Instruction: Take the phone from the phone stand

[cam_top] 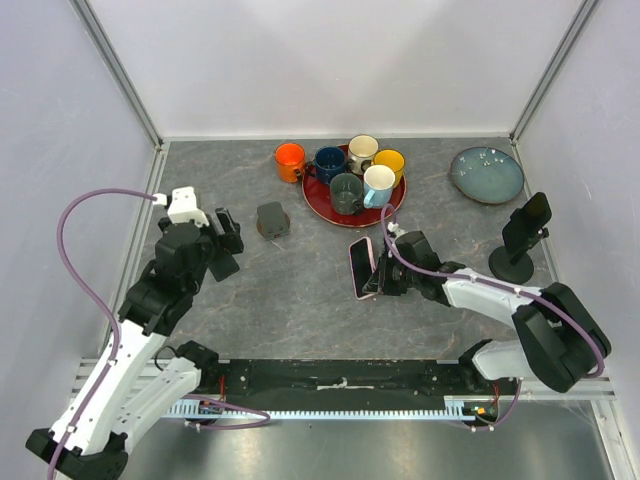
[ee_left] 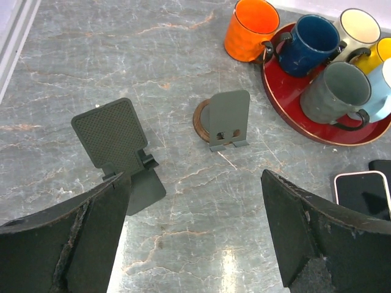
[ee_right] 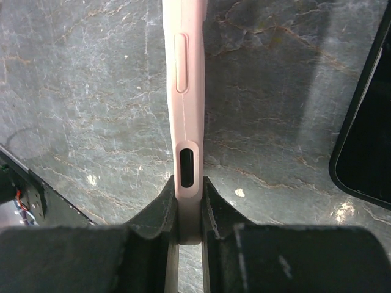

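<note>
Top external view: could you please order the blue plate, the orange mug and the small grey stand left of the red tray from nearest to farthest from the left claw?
1. The small grey stand, just right of the left claw.
2. The orange mug, farther back and to the right.
3. The blue plate, in the far right rear corner.

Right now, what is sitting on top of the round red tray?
Five mugs stand on the round red tray: dark blue, cream, yellow, grey and light blue. They cover most of its floor, so anything under them cannot be seen.
</note>
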